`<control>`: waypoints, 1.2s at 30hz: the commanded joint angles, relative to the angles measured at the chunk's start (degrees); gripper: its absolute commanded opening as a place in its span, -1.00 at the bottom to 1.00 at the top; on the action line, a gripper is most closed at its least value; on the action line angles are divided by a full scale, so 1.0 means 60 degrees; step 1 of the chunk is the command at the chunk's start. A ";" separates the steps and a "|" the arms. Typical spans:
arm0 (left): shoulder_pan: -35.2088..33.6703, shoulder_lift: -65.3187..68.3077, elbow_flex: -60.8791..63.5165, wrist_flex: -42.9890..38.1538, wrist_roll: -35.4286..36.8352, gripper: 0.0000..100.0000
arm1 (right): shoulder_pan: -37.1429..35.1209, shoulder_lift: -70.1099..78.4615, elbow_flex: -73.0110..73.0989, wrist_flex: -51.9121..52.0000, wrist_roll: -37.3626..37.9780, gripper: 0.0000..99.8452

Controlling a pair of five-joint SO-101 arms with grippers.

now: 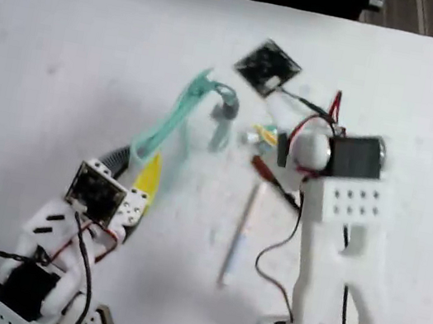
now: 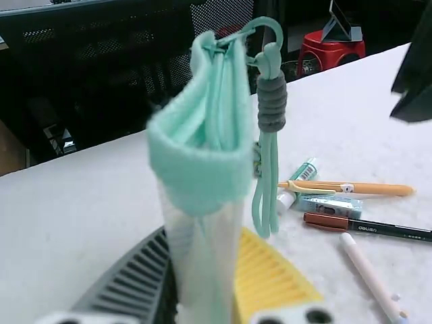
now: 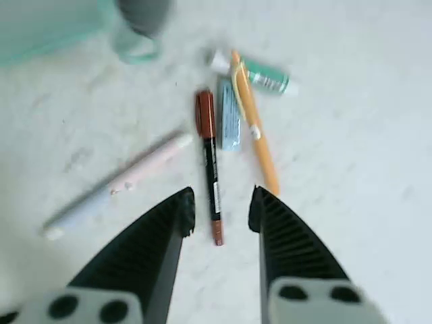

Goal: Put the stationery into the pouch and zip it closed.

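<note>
Bare table (image 1: 66,60) lies round the white pen (image 1: 241,233). The brown pen (image 3: 210,169) sits just beside eraser (image 3: 231,121) and orange pen (image 3: 255,125); pouch (image 2: 199,162) and cord (image 2: 272,101) hang near.

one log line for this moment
left gripper: shut on pouch | right gripper: open, above brown pen | white pen, orange pen: on table

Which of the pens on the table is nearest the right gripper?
The black pen with the brown cap: its end lies in the gap of the open right gripper, while the orange pen and the pale pen lie off to either side.
</note>
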 commanded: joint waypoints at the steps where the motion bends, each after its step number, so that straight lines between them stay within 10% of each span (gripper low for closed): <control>1: 0.0022 0.0037 -0.0059 0.0278 -0.0059 -0.95 | 0.0359 0.0168 0.1582 -0.1150 -0.2359 -0.72; 16: -0.0564 0.0037 -0.0044 0.0264 0.0000 -0.95 | -0.0022 0.1516 0.5245 -0.5722 -0.6930 -0.68; 36: -0.0520 0.0037 0.0132 0.0205 0.0000 -0.95 | -0.0930 0.3538 0.4938 -0.6864 -0.7531 -0.92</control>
